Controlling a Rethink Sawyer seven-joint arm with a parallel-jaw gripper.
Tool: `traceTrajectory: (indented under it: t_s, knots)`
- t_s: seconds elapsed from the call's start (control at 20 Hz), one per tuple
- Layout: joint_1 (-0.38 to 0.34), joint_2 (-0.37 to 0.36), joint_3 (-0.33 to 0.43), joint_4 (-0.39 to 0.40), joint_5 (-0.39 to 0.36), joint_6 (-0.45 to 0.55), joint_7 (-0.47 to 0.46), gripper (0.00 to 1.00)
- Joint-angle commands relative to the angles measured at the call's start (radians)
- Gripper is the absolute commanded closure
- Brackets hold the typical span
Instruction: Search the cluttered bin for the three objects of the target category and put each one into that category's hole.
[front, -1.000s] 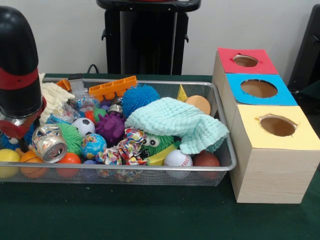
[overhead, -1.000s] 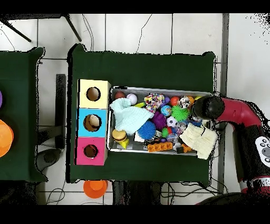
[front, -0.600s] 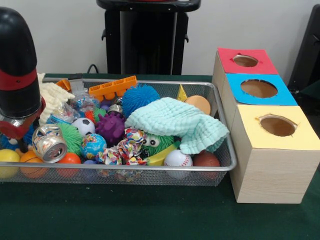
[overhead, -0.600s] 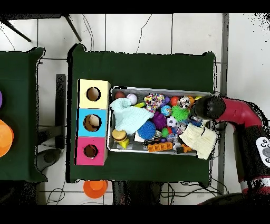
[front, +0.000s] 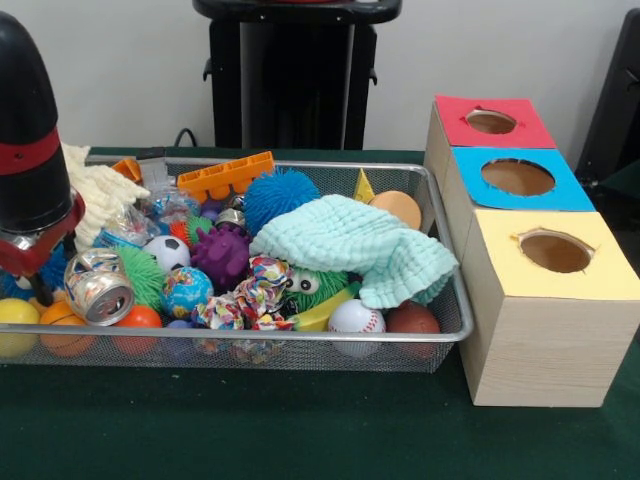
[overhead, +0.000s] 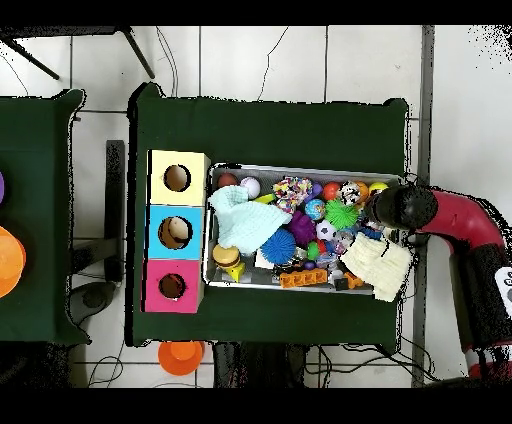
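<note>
The arm slid a bit further out toward the bin's left end in the front view, so more of the cream knit cloth showed behind it.

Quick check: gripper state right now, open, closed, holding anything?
Gripper: open; whether it is holding anything cannot be told. It is low over the bin's end by the crushed can.

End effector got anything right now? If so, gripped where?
Cannot tell. The arm hangs over the end of the bin farthest from the boxes, and its end effector is open beside the crushed can, but whether anything is in it can't be made out.
</note>
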Motion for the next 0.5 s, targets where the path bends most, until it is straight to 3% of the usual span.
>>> traceTrajectory:
  t_s: [0.05,0.5]
  knots:
    - [-0.025,0.031,0.110,-0.032,-0.053,-0.167,-0.217,0.00]
    - [-0.043,0.054,0.132,-0.030,-0.095,-0.228,-0.204,0.00]
